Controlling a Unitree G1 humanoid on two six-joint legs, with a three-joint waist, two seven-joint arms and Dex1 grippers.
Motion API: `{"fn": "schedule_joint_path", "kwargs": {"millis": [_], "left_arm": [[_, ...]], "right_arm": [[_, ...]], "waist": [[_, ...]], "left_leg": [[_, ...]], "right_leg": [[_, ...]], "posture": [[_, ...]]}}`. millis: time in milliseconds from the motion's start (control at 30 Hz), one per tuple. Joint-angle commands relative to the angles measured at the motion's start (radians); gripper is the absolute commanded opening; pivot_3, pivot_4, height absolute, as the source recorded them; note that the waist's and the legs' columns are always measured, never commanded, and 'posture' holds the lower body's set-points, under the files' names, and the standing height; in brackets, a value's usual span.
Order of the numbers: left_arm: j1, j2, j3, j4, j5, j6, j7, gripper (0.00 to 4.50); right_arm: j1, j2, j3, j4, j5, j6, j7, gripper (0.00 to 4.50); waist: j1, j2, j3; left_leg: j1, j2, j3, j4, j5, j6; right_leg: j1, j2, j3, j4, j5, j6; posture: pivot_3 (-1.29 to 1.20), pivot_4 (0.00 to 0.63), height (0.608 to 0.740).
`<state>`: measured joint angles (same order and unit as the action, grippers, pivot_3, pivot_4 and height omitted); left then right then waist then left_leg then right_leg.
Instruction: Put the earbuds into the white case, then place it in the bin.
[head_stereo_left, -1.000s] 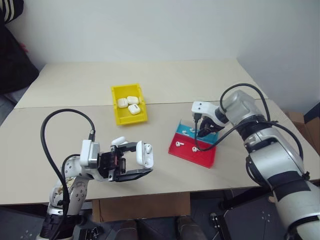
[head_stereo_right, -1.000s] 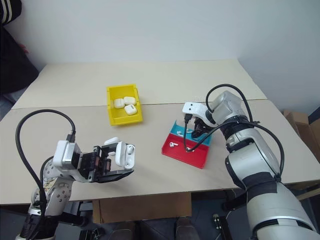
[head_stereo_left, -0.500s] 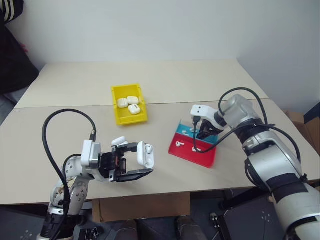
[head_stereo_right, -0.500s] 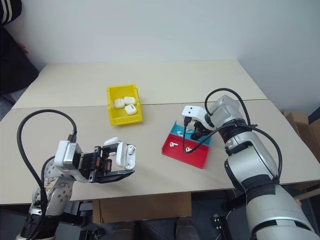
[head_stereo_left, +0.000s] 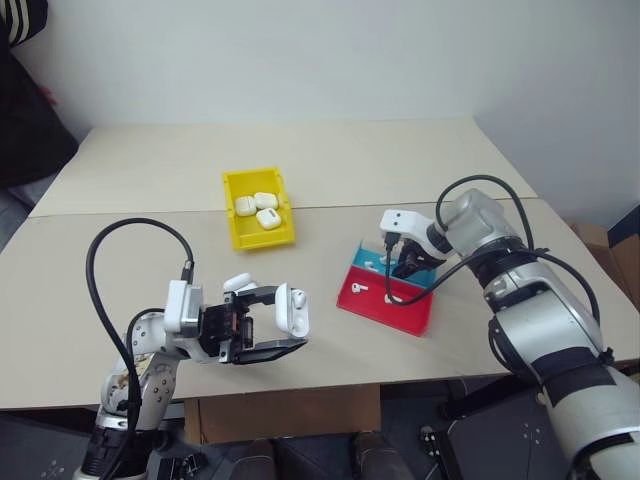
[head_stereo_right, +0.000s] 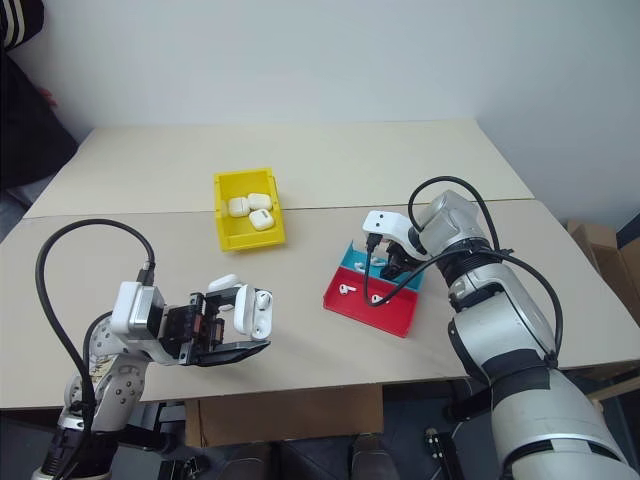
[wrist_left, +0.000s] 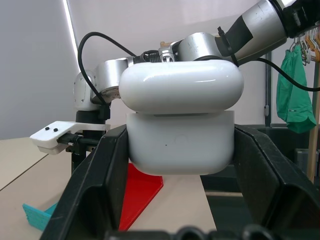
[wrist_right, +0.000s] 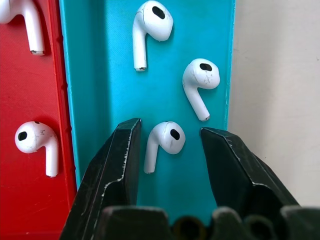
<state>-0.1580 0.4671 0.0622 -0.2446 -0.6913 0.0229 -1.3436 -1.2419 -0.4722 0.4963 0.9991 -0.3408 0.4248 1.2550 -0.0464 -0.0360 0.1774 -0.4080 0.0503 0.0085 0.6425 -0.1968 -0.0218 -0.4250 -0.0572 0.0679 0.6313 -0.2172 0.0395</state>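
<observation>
Right wrist view: the right gripper (wrist_right: 167, 137) stands partly open around one earbud (wrist_right: 164, 141) on the tray's blue half (wrist_right: 100, 75), two more beside it, two on the red half (wrist_right: 30, 85). Near the bench's (head_stereo_left: 150, 170) front edge, the left gripper (head_stereo_left: 270, 320) is clamped on the white case (wrist_left: 180, 122), lid up. The yellow bin (head_stereo_left: 240, 232), toward the middle, holds three cases (head_stereo_left: 258, 209).

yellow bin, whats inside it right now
Three closed white cases lie clustered in the yellow bin, toward its far end; the near part of its floor is bare. Whether anything is inside those cases cannot be seen, since their lids cover the insides.
</observation>
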Motion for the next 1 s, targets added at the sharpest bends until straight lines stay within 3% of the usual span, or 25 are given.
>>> {"fn": "schedule_joint_path", "kwargs": {"millis": [33,1000], "left_arm": [[-0.012,-0.002,0.002,-0.008,0.002,-0.023,0.004,2.78],[-0.024,-0.011,-0.006,0.006,0.006,-0.03,-0.004,2.78]], "right_arm": [[0.008,-0.009,-0.007,-0.029,-0.013,0.008,-0.004,1.92],[0.064,-0.036,-0.005,-0.141,-0.016,0.077,0.023,1.92]], "waist": [[0.0,0.0,0.0],[0.001,0.0,0.0]], "left_leg": [[0.0,0.0,0.0,0.0,0.0,0.0],[0.001,0.0,0.0,0.0,0.0,0.0]], "right_leg": [[0.0,0.0,0.0,0.0,0.0,0.0],[0.001,0.0,0.0,0.0,0.0,0.0]], "posture": [[0.0,0.15,0.74],[0.0,0.15,0.74]]}}
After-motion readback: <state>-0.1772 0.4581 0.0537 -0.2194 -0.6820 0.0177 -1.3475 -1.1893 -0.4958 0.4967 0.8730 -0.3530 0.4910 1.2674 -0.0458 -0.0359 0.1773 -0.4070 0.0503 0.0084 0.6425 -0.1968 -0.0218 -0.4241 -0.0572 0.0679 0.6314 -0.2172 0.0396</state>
